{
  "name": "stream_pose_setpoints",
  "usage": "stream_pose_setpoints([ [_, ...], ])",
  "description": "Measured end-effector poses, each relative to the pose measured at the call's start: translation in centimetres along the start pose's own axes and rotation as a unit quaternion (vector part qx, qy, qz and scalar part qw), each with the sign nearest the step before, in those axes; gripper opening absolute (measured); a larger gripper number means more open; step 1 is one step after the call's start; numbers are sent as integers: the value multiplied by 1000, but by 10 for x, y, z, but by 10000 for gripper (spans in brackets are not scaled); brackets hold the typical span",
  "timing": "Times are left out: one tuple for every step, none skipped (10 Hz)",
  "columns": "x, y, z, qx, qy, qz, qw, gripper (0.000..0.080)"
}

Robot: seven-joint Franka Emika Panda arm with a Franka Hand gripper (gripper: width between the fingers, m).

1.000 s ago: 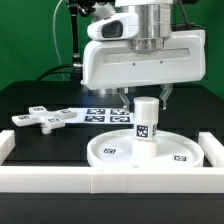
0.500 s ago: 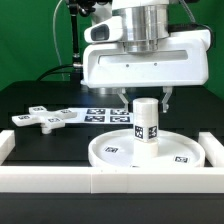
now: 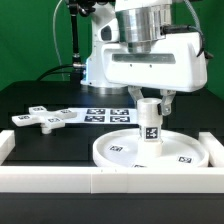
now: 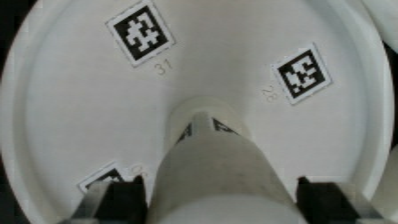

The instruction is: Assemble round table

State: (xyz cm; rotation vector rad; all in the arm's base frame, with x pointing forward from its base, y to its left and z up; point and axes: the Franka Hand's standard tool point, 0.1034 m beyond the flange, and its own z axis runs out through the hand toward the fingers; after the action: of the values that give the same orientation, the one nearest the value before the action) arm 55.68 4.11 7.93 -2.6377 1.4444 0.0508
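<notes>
The white round disc (image 3: 120,152) lies flat inside the front rail, tags on its top face. The short cylindrical post (image 3: 150,122) stands upright on its middle, a tag on its side. My gripper (image 3: 150,101) comes straight down over the post and is shut on its top, one finger on each side. In the wrist view the post (image 4: 217,165) fills the space between the black fingers (image 4: 111,197), with the disc (image 4: 214,60) beneath it. The cross-shaped piece (image 3: 45,117) lies flat on the black table at the exterior view's left.
The marker board (image 3: 104,113) lies flat behind the disc. A long white border rail (image 3: 60,180) runs along the front, with side rails running back at both ends (image 3: 214,150). A green backdrop and a black stand (image 3: 76,40) are at the back.
The gripper's hand has turned about its vertical axis while holding the post. Post and disc have shifted slightly toward the exterior view's right.
</notes>
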Motion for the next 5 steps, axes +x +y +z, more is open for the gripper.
stream_pose_setpoints([
  [-1, -1, 1, -2, -1, 44, 999, 406],
  [-2, -2, 1, -4, -3, 67, 998, 406],
  [-4, -3, 1, -3, -5, 100, 995, 406],
  [-5, -3, 1, -1, -7, 121, 993, 406],
  [-5, -4, 1, -1, -7, 119, 993, 407],
])
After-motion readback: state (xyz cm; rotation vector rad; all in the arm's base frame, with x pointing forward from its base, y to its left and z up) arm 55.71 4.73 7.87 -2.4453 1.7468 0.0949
